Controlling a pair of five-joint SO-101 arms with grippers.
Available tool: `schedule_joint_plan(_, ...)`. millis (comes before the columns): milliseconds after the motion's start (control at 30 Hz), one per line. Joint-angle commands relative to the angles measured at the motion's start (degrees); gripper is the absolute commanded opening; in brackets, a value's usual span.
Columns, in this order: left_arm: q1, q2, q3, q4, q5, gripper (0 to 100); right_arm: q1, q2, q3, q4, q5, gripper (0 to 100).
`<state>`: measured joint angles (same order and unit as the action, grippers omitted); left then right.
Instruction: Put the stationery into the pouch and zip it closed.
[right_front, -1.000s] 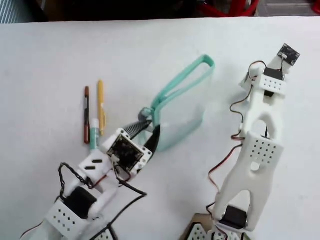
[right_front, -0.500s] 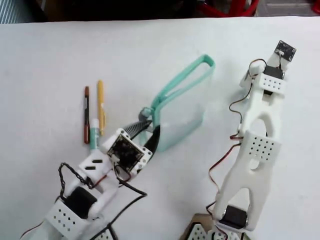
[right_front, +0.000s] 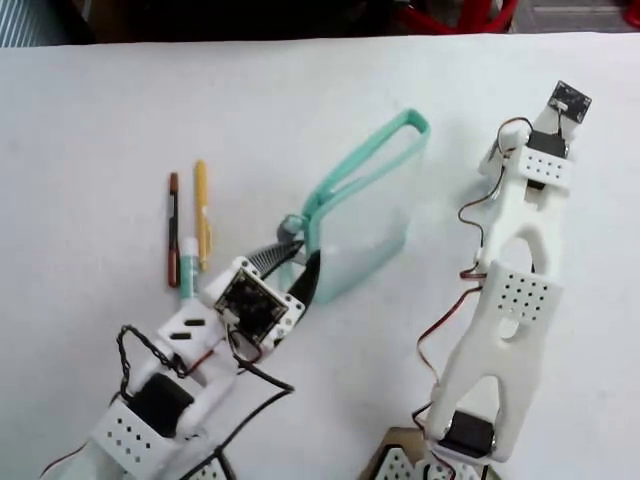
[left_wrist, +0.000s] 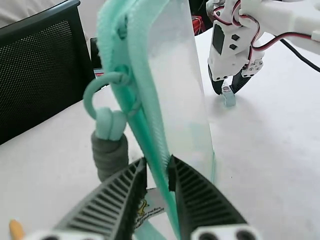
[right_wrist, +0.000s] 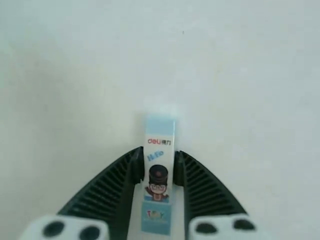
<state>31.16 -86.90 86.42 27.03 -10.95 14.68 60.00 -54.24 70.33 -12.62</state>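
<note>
A teal see-through pouch (right_front: 360, 215) stands on its edge on the white table, its zip side (left_wrist: 150, 75) facing up. My left gripper (left_wrist: 156, 167) is shut on the pouch's zip edge at its near end, beside the ring pull (left_wrist: 102, 100). Left of the pouch lie a dark red pen (right_front: 172, 225), a yellow pen (right_front: 202, 210) and a teal-and-white marker (right_front: 188, 267). My right gripper (right_wrist: 156, 157) is shut on a small light-blue eraser (right_wrist: 160, 150), held low over the table to the right of the pouch. The same eraser (left_wrist: 229, 96) sits in that gripper (left_wrist: 231, 90) in the left wrist view.
The right arm (right_front: 515, 290) stretches along the table's right side. A black mesh chair (left_wrist: 40, 70) stands beyond the table edge. Open white tabletop (right_front: 120, 110) lies at the back left.
The right arm's wrist has shifted slightly toward the far edge of the table. The left arm and the pouch have not moved.
</note>
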Motion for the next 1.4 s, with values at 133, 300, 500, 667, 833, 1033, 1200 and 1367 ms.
schedule_joint_plan(133,-0.7,-0.7,-0.8,-1.2,0.6,9,-2.1,-4.2,-2.0,5.8,0.6,1.8)
schedule_joint_plan(300,-0.7,-0.7,-0.9,-1.2,0.6,9,-6.7,-7.0,-2.0,11.1,0.9,1.8)
schedule_joint_plan(500,-0.7,-0.7,-1.3,-1.2,0.6,9,-6.5,-11.6,-2.0,15.9,0.7,1.8)
schedule_joint_plan(667,-0.5,-0.7,-1.1,-1.2,0.6,9,-3.9,-22.4,-1.6,22.5,0.7,1.8)
schedule_joint_plan(833,-0.4,-0.7,-1.1,-1.2,0.6,9,-3.1,-33.9,-1.6,27.7,0.7,1.8)
schedule_joint_plan(1033,-0.7,-0.7,-1.0,-1.2,0.6,9,-7.7,-51.9,1.2,28.0,1.1,1.8)
schedule_joint_plan(1200,-0.7,-0.7,-0.9,-1.2,0.6,9,-16.3,-68.4,2.4,27.6,3.0,1.8)
schedule_joint_plan(1367,-0.7,-0.7,1.1,-3.3,0.6,9,-23.8,-78.1,4.2,26.9,12.5,1.8)
